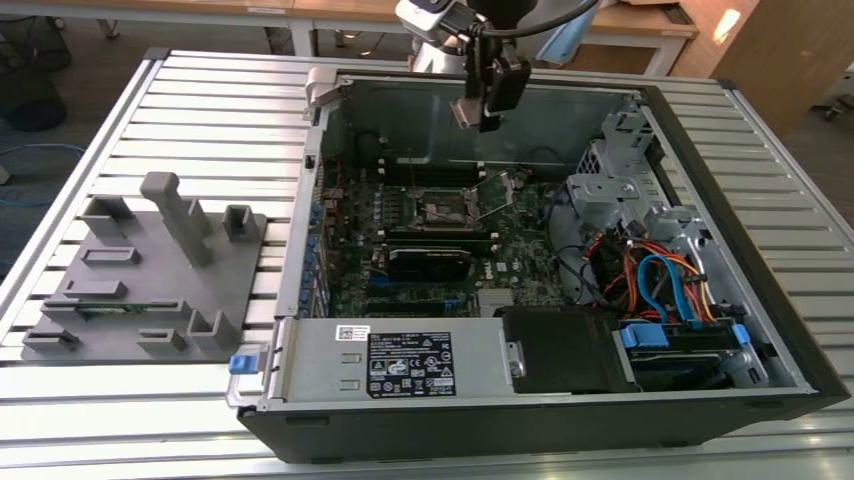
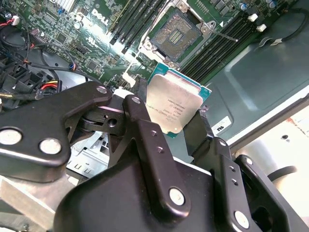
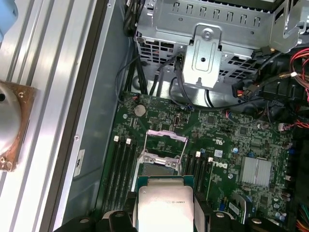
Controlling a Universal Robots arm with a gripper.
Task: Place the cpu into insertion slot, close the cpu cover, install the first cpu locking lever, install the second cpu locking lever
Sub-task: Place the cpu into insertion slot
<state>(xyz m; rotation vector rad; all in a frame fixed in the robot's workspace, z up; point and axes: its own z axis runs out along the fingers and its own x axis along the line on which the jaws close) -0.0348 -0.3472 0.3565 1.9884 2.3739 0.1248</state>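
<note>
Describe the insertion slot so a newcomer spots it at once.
Look inside the open computer case at the green motherboard. Near its middle sits the insertion slot, a square dark socket with a silver metal rim. Its neighbours, the memory slots, are long, narrow and black, while it alone is square.

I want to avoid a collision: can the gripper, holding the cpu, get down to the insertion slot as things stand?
Probably yes. The gripper hangs over the open case with its jaws shut on the cpu, and the insertion slot below lies uncovered, with nothing seen above it.
</note>
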